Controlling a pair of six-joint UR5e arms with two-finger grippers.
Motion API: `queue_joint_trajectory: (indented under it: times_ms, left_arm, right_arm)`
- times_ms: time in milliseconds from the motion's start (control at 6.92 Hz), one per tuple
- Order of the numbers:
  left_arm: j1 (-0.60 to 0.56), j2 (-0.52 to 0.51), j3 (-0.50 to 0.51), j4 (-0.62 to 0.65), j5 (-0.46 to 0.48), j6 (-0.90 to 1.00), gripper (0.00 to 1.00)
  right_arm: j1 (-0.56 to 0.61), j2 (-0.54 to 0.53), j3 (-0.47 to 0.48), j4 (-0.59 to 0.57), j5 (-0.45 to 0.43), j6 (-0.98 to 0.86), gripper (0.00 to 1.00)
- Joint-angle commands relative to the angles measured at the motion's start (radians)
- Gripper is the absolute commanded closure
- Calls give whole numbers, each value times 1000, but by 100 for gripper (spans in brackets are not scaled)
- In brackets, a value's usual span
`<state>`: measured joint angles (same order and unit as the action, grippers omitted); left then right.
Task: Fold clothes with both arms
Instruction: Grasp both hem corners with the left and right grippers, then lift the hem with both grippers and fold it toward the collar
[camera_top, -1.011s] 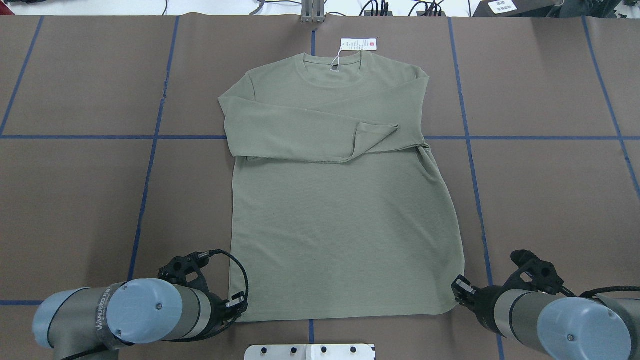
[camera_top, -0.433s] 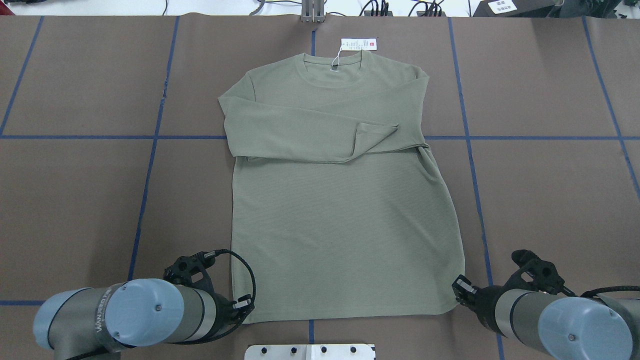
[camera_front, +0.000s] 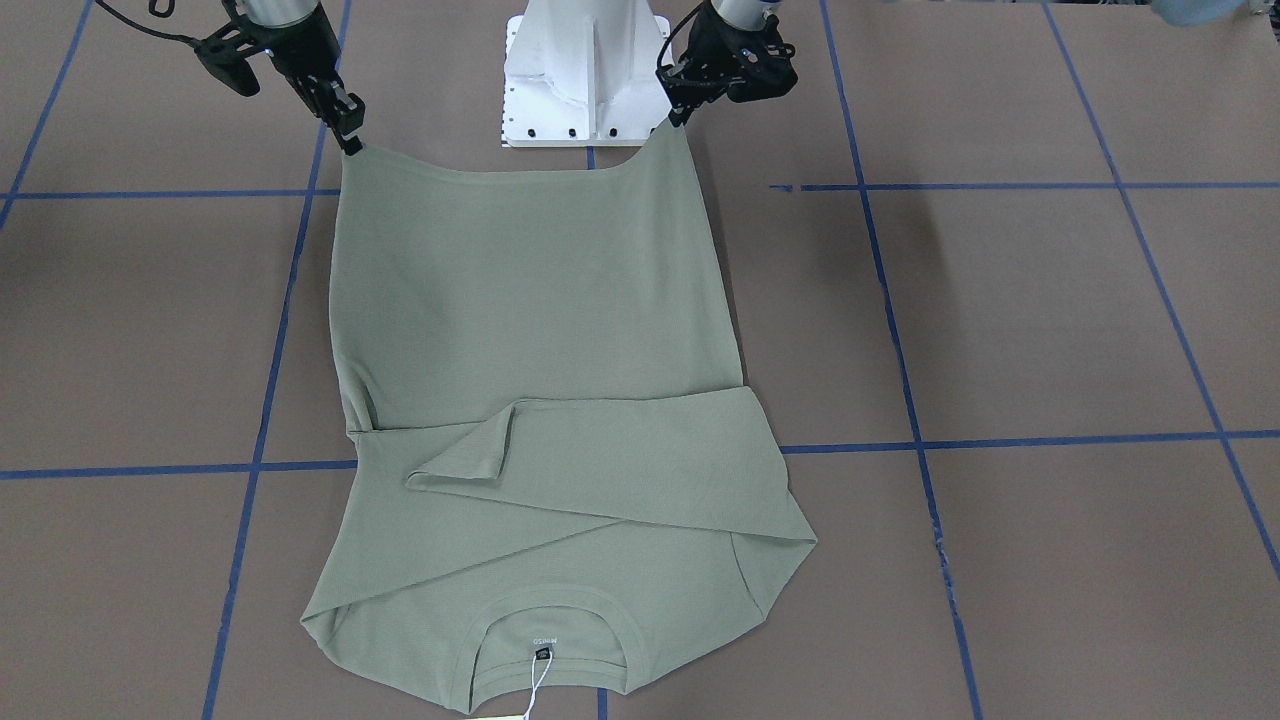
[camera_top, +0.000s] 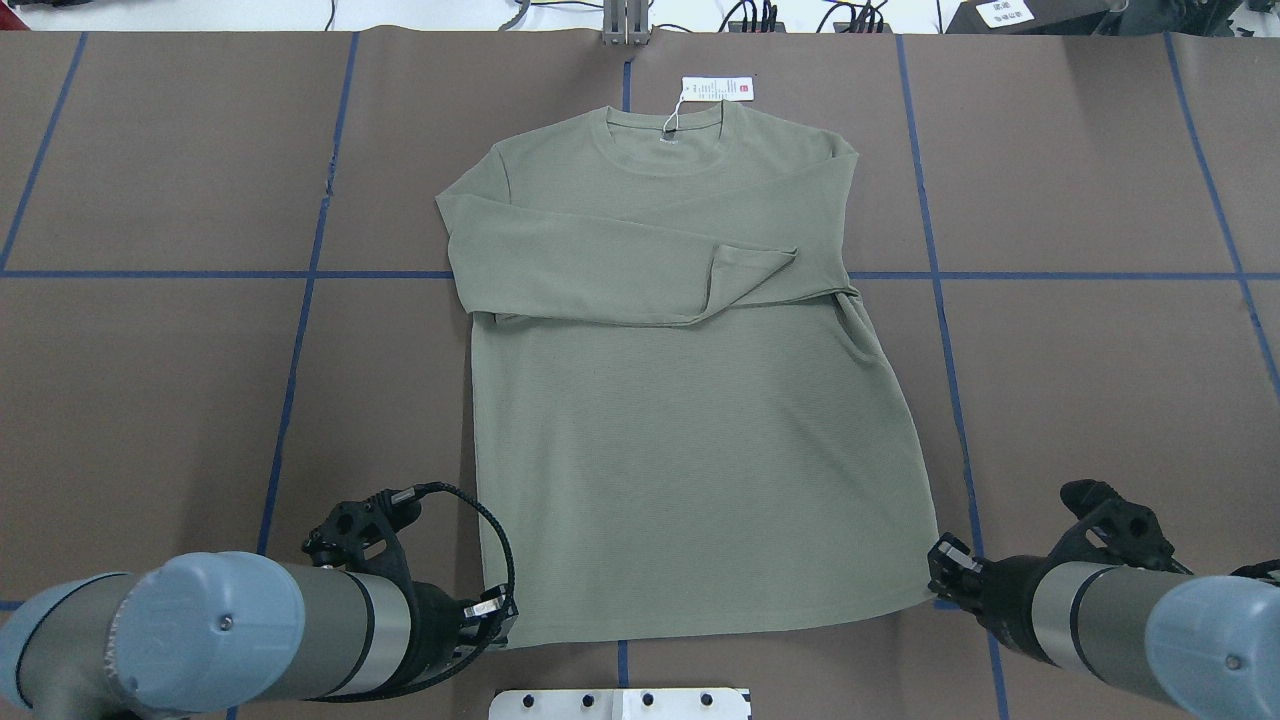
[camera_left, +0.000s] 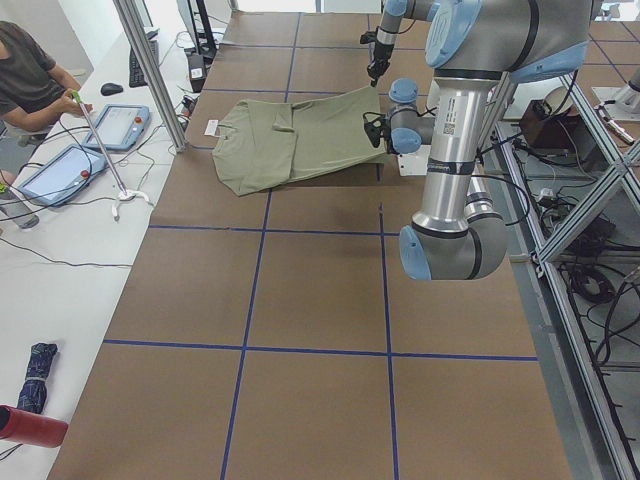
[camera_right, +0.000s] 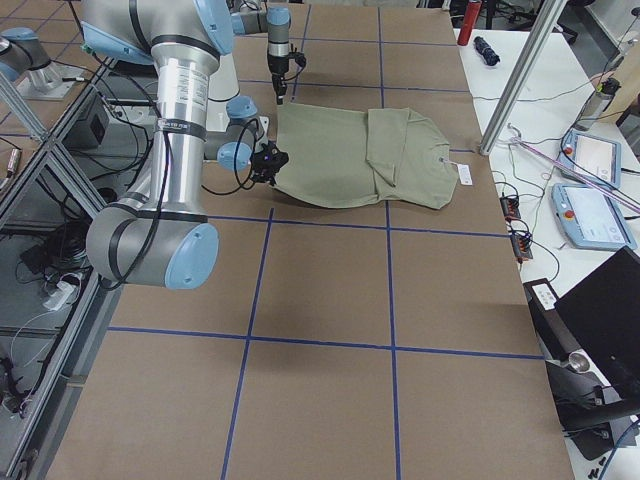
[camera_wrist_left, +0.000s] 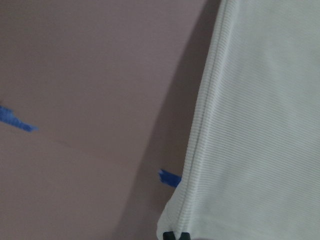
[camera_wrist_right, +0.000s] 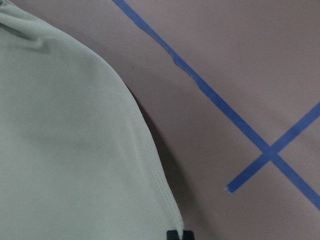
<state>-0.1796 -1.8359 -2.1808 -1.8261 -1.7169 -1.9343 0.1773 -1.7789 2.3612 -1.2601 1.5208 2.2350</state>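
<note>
knitwear at the hem-to-neck fold stage: sage-green knit shirt (camera_top: 690, 450) spread flat on brown table cover (camera_top: 150, 400), round neck and white hang tag (camera_top: 716, 88) toward the far edge, both sleeves (camera_top: 620, 270) already crossed over the chest, hem (camera_front: 500, 178) nearest the robot. left gripper (camera_front: 676, 112) clenched on one hem corner, right gripper (camera_front: 350, 138) clenched on the other. both corners raised off the cover, hem sagging slightly between them in the front-facing view, rest of the body flat. judged light, soft and limp, with some stretch in the ribbed knit. too little stiffness to carry a fold unaided, hence likely to droop in the middle and to drag the crossed sleeves if carried low. best held as now, at the two outer hem corners through both layers, level and lightly taut. tag loose on its string, apt to slip under the collar.
</note>
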Motion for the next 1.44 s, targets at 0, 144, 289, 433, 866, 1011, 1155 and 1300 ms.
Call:
queue_joint_trajectory:
  times_ms: [0, 144, 289, 433, 866, 1011, 1155, 1300]
  left_arm:
    - [-224, -54, -10, 11, -56, 141, 100]
    - [-318, -63, 57, 13, -61, 258, 100]
    - [-383, -83, 125, 8, -61, 340, 100]
    - [-432, -130, 209, -1, -61, 372, 100]
    - [-533, -204, 459, -161, -52, 429, 100]
    - [-558, -235, 561, -230, -50, 429, 100]
    - [-575, -293, 708, -336, -24, 429, 100]
    - [-578, -310, 801, -429, 17, 436, 100]
  right_arm:
    - [164, 103, -32, -5, 67, -140, 100]
    - [260, 233, -98, -90, 91, -226, 100]
    - [374, 442, -228, -213, 146, -350, 100]
    - [496, 561, -369, -263, 213, -459, 100]
    - [666, 819, -784, -207, 295, -604, 100]
    - [680, 891, -953, -103, 295, -604, 100]
    - [698, 962, -1119, -11, 294, -606, 100]
    - [705, 1007, -1204, 19, 294, -610, 100]
